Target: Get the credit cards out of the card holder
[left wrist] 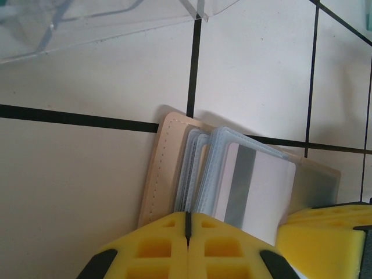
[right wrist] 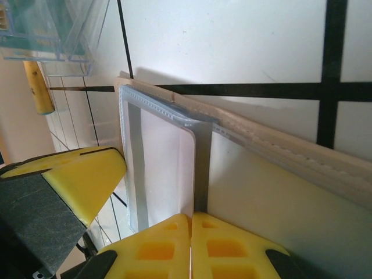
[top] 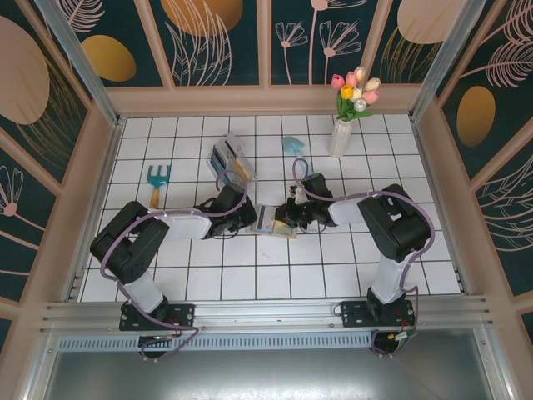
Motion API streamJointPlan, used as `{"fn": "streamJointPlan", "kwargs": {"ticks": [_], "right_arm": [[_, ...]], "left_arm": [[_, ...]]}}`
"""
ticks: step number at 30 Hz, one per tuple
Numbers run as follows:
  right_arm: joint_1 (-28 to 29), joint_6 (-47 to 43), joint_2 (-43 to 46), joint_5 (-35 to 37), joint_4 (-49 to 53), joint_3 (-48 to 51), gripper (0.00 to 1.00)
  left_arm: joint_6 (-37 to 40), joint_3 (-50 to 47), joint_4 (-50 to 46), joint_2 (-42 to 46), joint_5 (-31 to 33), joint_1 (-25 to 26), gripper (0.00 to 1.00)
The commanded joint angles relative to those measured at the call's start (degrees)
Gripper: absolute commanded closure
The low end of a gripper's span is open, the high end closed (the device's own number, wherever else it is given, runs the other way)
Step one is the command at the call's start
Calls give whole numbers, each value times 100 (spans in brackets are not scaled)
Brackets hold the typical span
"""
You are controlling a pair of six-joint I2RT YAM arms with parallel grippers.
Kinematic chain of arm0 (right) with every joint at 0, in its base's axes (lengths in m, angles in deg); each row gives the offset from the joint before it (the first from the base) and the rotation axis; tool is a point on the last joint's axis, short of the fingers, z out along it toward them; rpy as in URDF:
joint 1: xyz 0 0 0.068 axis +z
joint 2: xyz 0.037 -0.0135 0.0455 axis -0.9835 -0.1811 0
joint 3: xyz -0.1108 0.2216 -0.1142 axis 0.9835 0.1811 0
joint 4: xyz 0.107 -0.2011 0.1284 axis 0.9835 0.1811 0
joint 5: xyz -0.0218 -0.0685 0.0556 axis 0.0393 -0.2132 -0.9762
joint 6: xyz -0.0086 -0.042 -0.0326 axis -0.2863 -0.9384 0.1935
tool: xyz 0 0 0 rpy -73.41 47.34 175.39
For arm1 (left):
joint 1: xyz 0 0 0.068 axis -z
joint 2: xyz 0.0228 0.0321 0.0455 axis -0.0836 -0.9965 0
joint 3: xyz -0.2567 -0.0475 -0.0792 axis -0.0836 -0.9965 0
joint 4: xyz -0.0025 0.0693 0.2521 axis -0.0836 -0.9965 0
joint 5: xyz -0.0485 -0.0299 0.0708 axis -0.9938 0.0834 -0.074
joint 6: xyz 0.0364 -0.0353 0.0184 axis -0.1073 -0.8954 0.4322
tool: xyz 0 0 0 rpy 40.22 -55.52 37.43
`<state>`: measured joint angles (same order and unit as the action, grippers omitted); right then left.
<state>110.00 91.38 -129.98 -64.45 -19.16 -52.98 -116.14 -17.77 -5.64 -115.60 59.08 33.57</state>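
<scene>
The tan card holder (top: 275,222) lies on the white tiles between the two arms, and its clear sleeves (left wrist: 200,174) fan up. My left gripper (left wrist: 188,225) is shut, its yellow jaws meeting over the near edge of the holder's sleeves. A white credit card (left wrist: 264,192) with a grey stripe sits inside a sleeve. My right gripper (right wrist: 190,224) comes in from the other side, jaws closed on that card's (right wrist: 165,168) edge. The holder's stitched tan cover (right wrist: 325,165) lies to the right of it. In the top view the left gripper (top: 250,222) and right gripper (top: 293,218) flank the holder.
A clear acrylic rack (top: 231,162) stands just behind the holder, close to both wrists (left wrist: 87,23) (right wrist: 52,29). A teal toy fork with a wooden handle (top: 157,180) lies at the left. A white vase of tulips (top: 343,133) and a small light-blue thing (top: 293,145) stand at the back.
</scene>
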Motion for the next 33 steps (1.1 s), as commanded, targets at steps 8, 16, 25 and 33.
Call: {"fn": "streamJointPlan", "kwargs": {"ticks": [8, 16, 25, 33], "right_arm": [[-221, -414, 240, 201, 860, 197, 91], [-209, -325, 215, 64, 714, 160, 87], [-217, -268, 193, 1, 609, 120, 78], [-221, -156, 164, -237, -21, 323, 75]], "left_arm": [[27, -153, -951, -125, 173, 20, 100], [351, 242, -1066, 252, 182, 19, 96], [523, 274, -477, 647, -511, 111, 92], [438, 434, -522, 43, -356, 209, 100]]}}
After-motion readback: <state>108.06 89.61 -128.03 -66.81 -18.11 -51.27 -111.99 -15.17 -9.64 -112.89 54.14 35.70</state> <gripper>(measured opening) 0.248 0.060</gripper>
